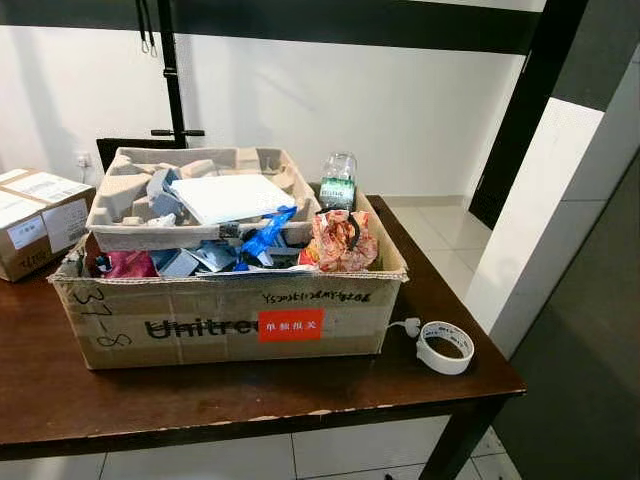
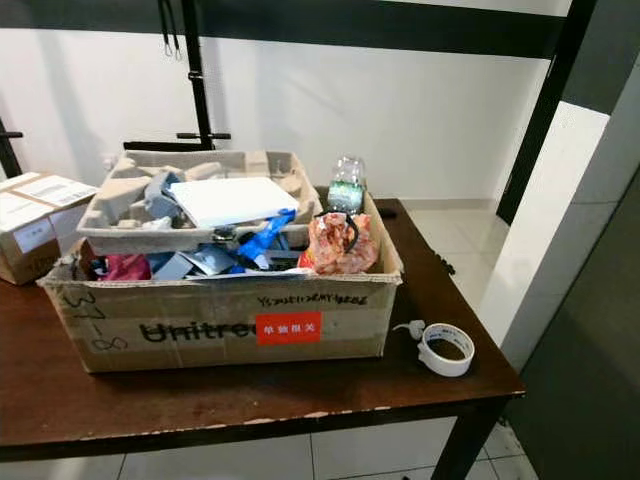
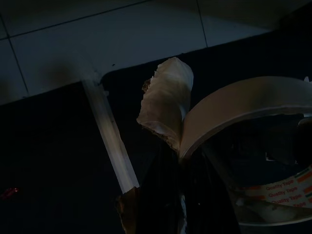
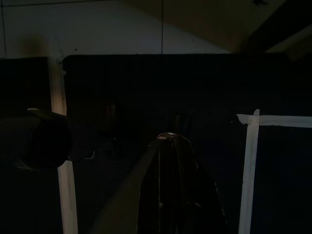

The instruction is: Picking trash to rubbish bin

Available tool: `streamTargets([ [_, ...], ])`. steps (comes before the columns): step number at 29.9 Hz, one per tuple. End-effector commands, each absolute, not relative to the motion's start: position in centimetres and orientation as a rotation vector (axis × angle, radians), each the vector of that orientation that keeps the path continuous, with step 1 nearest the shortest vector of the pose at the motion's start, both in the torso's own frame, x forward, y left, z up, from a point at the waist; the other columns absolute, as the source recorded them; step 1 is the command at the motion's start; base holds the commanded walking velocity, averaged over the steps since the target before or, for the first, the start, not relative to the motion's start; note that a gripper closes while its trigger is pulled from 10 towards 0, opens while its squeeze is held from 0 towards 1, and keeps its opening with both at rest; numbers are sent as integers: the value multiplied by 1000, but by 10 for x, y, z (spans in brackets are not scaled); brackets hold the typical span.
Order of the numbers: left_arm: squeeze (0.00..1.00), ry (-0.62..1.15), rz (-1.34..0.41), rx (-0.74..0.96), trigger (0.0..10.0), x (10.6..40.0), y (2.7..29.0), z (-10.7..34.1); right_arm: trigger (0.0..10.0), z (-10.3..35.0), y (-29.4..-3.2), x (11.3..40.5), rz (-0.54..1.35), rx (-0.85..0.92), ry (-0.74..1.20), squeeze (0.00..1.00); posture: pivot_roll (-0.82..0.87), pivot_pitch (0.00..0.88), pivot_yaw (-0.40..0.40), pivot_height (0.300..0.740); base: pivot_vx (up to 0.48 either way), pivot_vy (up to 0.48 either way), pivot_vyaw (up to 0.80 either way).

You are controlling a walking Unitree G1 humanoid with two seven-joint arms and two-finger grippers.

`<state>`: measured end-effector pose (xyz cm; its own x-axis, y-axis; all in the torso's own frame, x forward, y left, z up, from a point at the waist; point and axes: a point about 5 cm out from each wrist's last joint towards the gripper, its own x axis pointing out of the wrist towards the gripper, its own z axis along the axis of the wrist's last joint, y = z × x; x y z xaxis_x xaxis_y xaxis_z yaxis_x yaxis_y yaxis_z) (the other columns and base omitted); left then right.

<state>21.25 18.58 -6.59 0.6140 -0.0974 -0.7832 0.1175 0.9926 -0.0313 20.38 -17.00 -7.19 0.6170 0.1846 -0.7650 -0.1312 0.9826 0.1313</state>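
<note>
While both arms hang in shade and we can't tell either hand's state, centre frame we've got a soft cardboard box (image 1: 230,320) of crinkly trash (image 1: 343,243) on the dark glossy worktop (image 1: 200,390), white tape ring (image 1: 445,347) lower right.

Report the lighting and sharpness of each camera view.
Left and right eye views: evenly lit, sharp; the brown cardboard box and white tape roll are crisp on the dark wooden table. Left wrist view: dim, a white tape roll looms close. Right wrist view: nearly black.
</note>
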Motion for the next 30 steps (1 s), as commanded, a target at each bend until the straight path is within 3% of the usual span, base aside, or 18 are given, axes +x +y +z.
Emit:
streamTargets([
  [1, 0, 927, -122, 13, 10000, 208, 187, -69, 10000, -76, -173, 197, 175, 65, 916, 0, -83, 118, -40, 740, 0, 480, 0],
  [5, 0, 916, -121, 19, 10000, 208, 188, -68, 10000, -76, -173, 196, 175, 64, 918, 0, -82, 120, -38, 740, 0, 480, 0],
  [23, 0, 888, -126, 69, 10000, 217, 187, -63, 10000, -76, -176, 195, 173, 54, 918, 0, -70, 117, -36, 740, 0, 0, 0],
  [30, 0, 863, -191, 136, 10000, 222, 185, -60, 10000, -69, -183, 204, 246, -36, 867, 0, -68, 113, -27, 740, 0, 0, 0],
])
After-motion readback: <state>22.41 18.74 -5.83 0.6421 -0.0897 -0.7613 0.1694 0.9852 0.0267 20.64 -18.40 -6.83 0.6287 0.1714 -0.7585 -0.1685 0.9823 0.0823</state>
